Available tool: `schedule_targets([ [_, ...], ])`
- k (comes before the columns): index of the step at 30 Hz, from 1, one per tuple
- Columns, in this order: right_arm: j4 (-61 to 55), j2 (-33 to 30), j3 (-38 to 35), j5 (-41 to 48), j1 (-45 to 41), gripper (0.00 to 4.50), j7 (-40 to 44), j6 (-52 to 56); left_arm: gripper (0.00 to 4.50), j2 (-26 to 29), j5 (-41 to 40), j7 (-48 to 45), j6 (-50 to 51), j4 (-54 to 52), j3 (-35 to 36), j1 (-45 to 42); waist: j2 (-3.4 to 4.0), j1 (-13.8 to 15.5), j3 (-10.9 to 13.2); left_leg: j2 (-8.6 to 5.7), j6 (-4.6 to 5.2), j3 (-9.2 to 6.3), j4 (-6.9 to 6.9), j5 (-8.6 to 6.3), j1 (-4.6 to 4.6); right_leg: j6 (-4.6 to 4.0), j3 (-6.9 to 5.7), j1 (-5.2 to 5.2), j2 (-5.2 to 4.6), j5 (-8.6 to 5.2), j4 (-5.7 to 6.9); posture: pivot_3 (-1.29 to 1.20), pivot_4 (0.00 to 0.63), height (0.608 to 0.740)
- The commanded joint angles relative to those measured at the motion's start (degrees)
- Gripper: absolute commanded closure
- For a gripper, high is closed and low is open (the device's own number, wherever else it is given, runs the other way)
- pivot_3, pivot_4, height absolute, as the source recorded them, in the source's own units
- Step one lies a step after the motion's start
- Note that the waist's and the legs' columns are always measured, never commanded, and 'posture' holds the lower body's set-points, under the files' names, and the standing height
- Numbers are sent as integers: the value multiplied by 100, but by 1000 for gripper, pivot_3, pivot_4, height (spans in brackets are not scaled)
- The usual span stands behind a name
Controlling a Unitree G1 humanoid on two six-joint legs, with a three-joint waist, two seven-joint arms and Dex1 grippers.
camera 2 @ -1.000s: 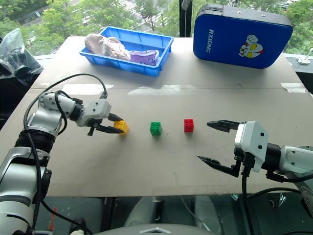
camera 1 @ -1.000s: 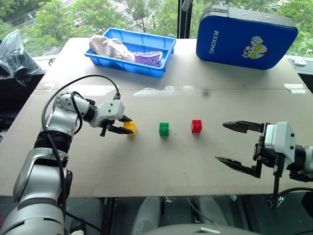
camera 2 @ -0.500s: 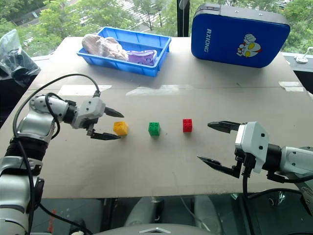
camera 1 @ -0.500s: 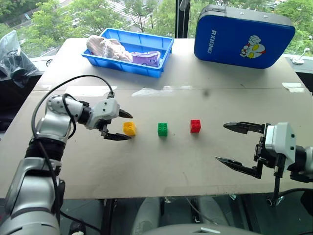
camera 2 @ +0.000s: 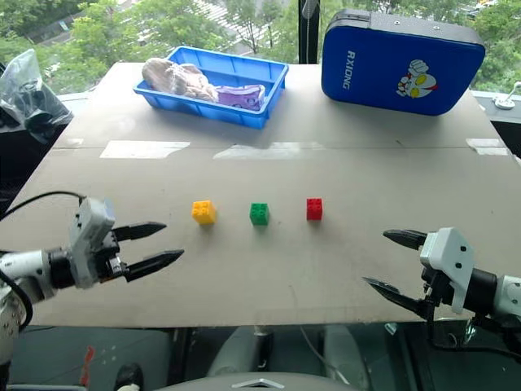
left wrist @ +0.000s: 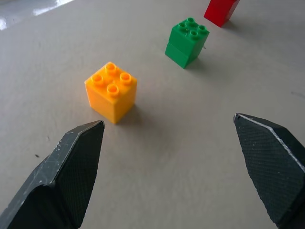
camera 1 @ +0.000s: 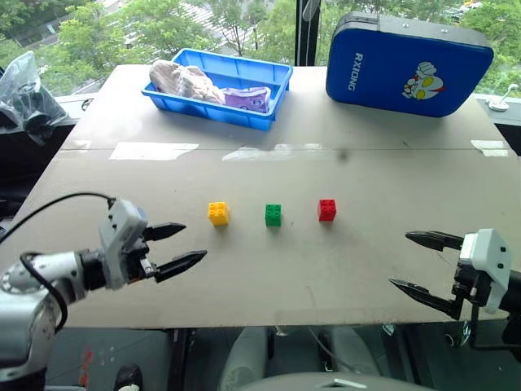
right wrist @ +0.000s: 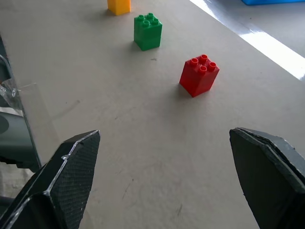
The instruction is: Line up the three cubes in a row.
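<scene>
1. My left claw (camera 1: 175,248) has its fingers spread wide with nothing between them. It hangs low over the near edge of the counter (camera 1: 342,175).
2. My right claw (camera 1: 423,265) is spread just as wide and empty, off toward the other near corner.
3. The yellow cube (camera 1: 217,213) sits just ahead of the left claw and a little to its inner side, apart from the fingertips. The green cube (camera 1: 273,215) comes next, then the red cube (camera 1: 327,210), which lies ahead of the right claw and well off to its inner side.
4. All three stand upright with studs up, evenly spaced and in one straight line, none touching. I judge the row done.
5. Risk: the left fingertips point toward the yellow cube. Any forward creep or sweep inward could nudge it out of line.
6. Risk: these blocks look light, so even a graze from the right claw swinging across could slide or tip the red one.
7. Readable writing: the blue case (camera 1: 407,61) far beyond both claws reads "RXIONG", beside a cartoon figure. The blue tray (camera 1: 277,81) shows no legible label.
</scene>
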Motion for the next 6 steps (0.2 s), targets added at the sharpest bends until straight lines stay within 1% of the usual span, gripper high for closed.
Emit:
schedule_targets([
  [1,110,76,-472,7,240,0,254,-237,57,-166,-152,204,-156,-518,387,498,1,26,-1,0,0,-1,-1,0,4,-1,1,3,0,0,1,0,150,740],
  [4,261,104,-633,-25,432,0,425,-333,57,-399,-78,305,-413,-630,459,1023,7,39,-4,-1,0,0,-1,0,20,-2,3,20,-2,-1,-3,0,150,740],
  [6,377,105,-662,-38,463,0,517,-400,57,-494,-176,273,-548,-685,479,1224,7,38,-3,-2,-1,3,-7,-2,50,-4,6,52,-3,-2,-12,0,150,740],
])
